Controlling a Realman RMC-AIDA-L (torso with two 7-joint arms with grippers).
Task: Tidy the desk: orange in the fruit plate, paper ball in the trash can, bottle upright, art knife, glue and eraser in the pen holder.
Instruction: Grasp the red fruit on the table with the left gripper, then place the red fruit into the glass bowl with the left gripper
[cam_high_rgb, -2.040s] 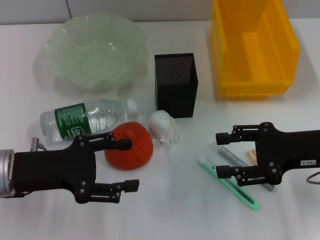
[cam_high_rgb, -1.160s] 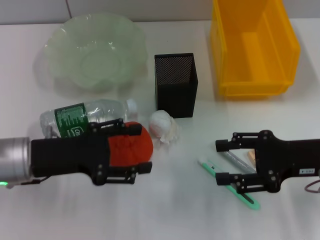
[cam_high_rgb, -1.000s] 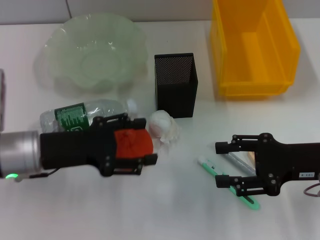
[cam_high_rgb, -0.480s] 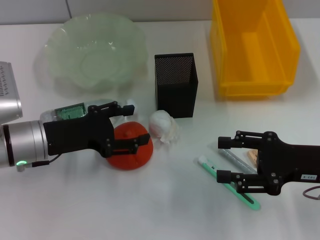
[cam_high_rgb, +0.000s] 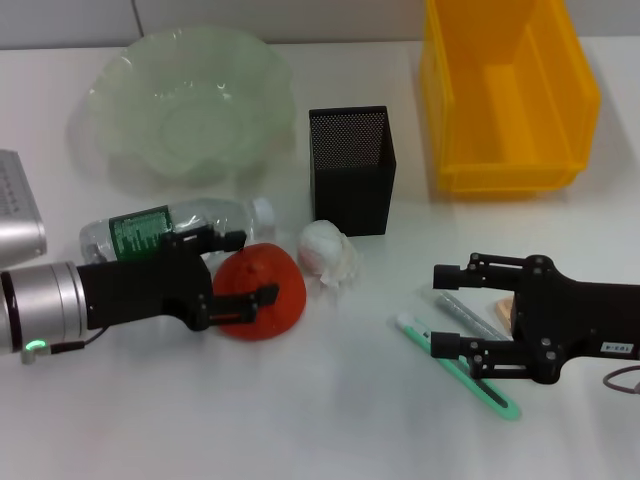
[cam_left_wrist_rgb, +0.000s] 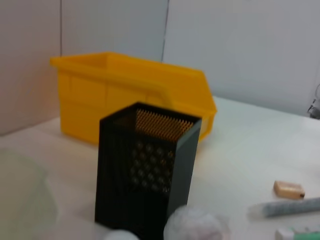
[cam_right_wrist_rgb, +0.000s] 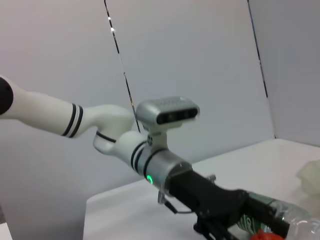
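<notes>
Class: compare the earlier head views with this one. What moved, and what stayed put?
The left gripper swung in from the near side onto the orange, its fingers now straddling it. The right gripper barely shifted above the art knife. The orange and everything else stayed in place.

White worktop holds:
- fruit plate, 11 o'clock
- trash can, 1 o'clock
- pen holder, centre
- bottle lying flat
- paper ball
- left gripper, fingers astride orange
- right gripper, fingers spread over art knife and glue; eraser beside
</notes>
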